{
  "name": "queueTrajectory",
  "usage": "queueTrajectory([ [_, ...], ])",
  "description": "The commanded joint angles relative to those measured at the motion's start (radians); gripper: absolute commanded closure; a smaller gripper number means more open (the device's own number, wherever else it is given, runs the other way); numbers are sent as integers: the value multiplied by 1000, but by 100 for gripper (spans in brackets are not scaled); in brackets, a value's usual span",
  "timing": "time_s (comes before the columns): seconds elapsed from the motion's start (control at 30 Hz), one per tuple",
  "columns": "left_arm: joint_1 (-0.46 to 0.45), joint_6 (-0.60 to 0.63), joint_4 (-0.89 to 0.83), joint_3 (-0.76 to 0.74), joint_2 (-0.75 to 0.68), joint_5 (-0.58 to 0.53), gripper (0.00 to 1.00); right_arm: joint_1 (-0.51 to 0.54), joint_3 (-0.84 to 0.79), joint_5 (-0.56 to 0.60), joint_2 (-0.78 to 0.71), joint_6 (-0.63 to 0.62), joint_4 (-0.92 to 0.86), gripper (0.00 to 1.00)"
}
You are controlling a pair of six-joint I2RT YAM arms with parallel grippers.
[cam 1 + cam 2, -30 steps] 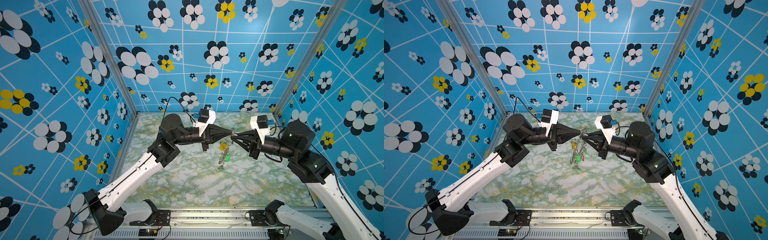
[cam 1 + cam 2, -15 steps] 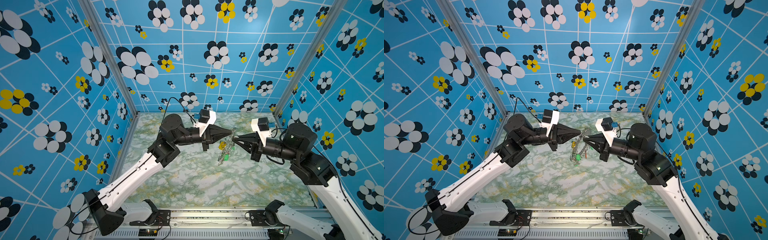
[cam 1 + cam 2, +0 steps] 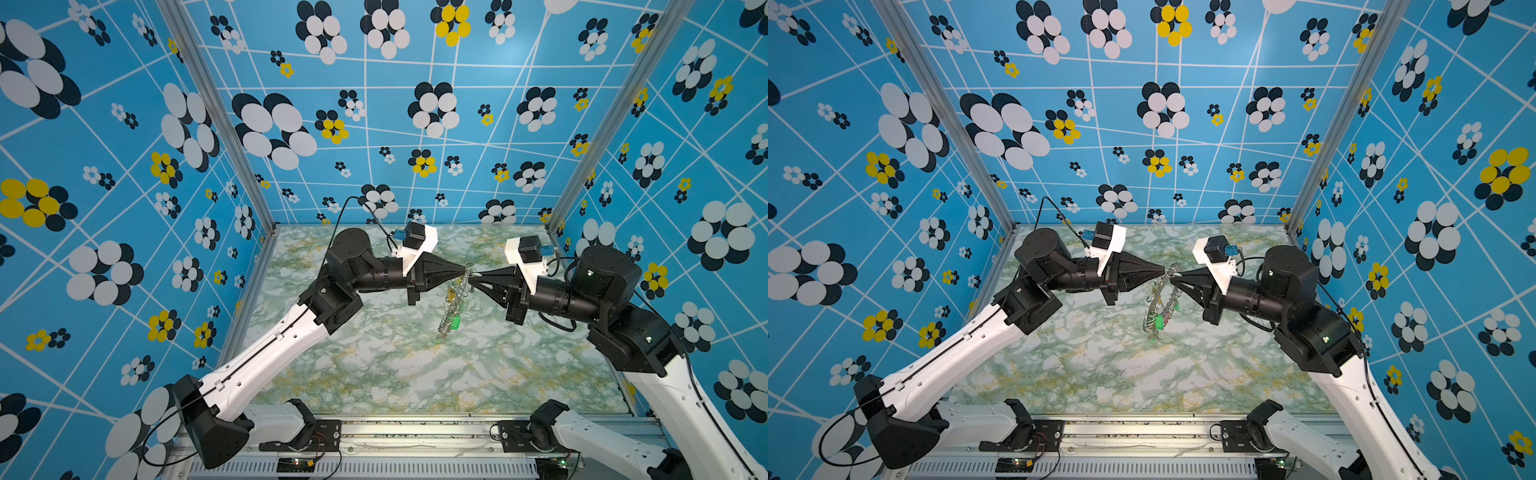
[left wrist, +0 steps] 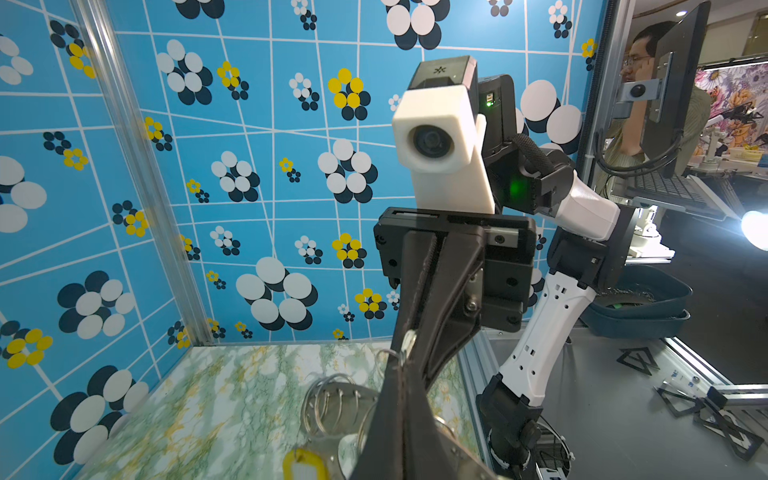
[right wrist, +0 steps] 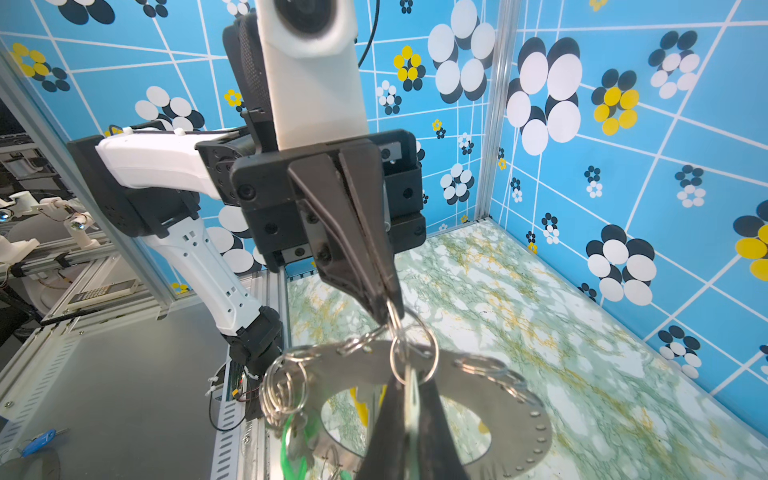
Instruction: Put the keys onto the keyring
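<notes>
Marbled table (image 3: 395,365); above it the left gripper (image 3: 464,270) and right gripper (image 3: 474,277) meet tip to tip, with the keyring (image 3: 1160,297) hanging between them, edge-on in both top views. The right wrist view shows its flat disc, the left jaws pinching a rim wire loop (image 5: 394,322), and the right jaws pressed on a pale sliver (image 5: 411,395), key or tag unclear. Keys (image 3: 456,322) dangle beneath, tangled, mostly indistinct.

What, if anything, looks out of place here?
Nothing spilled or damaged. The keyring hangs tilted above the table, a rim loop pinched in the left gripper; the right gripper meets it, jaws shut. Odd: what looks like a blue-tagged key lies outside the enclosure.
</notes>
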Motion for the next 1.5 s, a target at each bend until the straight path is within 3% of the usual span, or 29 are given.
queueTrajectory([
  [0.0, -10, 18, -8, 27, 0, 24, 100, 9, 38, 12, 4, -21, -14, 100],
  [0.43, -2, 70, -42, 5, -27, -62, 100, 8, 67, -3, 2, -36, -71, 100],
  [0.77, -6, 66, -70, 2, -10, -61, 99, 8, 66, 11, 2, -43, -75, 100],
  [0.9, 2, 90, -110, -35, -39, -131, 54, 9, 62, 34, 1, -52, -101, 100],
  [1.03, 19, 96, -150, -97, -82, -220, 34, 8, 32, 44, 4, -45, -117, 100],
  [1.23, 31, 94, -204, -212, -170, -373, 20, 9, -90, 44, 19, 5, -64, 100],
  [1.47, 47, 59, -184, -406, -302, -568, 15, 8, -295, 19, 128, 91, 197, 100],
])
